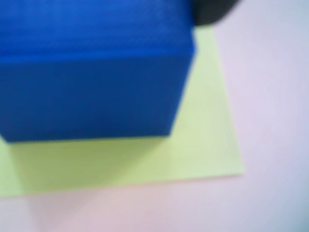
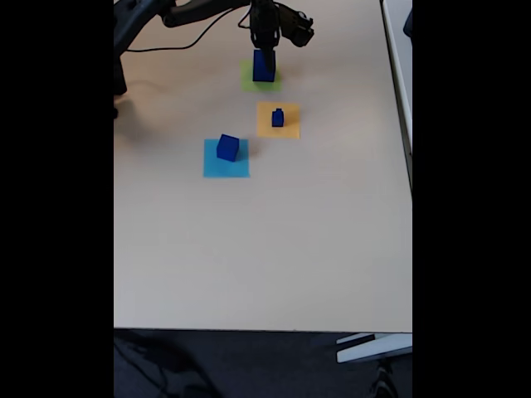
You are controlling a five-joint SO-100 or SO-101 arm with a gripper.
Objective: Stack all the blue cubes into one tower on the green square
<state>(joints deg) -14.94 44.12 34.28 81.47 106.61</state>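
A pale bench (image 2: 265, 249) seen from above in the fixed view, with three flat paper squares and three dark blue cubes set out toward its far side.

Furthest left and nearest the viewer lies a light blue square (image 2: 226, 159). A medium blue cube (image 2: 228, 148) sits on its far edge, turned slightly askew, apparently waiting to be collected.

To the right and a little farther away lies an orange-yellow square (image 2: 278, 120) with the small blue cube (image 2: 278, 118) resting at its middle, also untouched.

Farthest away, just left of that, lies the green square (image 2: 260, 76), the target for the tower. The large blue cube (image 2: 264, 65) stands over it, directly beneath the dark arm's claw (image 2: 264, 48), which reaches down from the far edge of the bench. Putting the largest cube here first gives the tower a broad base.

In the wrist view the large blue cube (image 1: 91, 67) fills the upper left, very close to the lens, with the green square (image 1: 203, 145) spreading out below and to its right, so the cube sits toward one side of the paper. Whether it rests on the paper or hangs just above is unclear.

The claw appears to be at the cube's top, but whether its jaws pinch the cube or have spread cannot be told.
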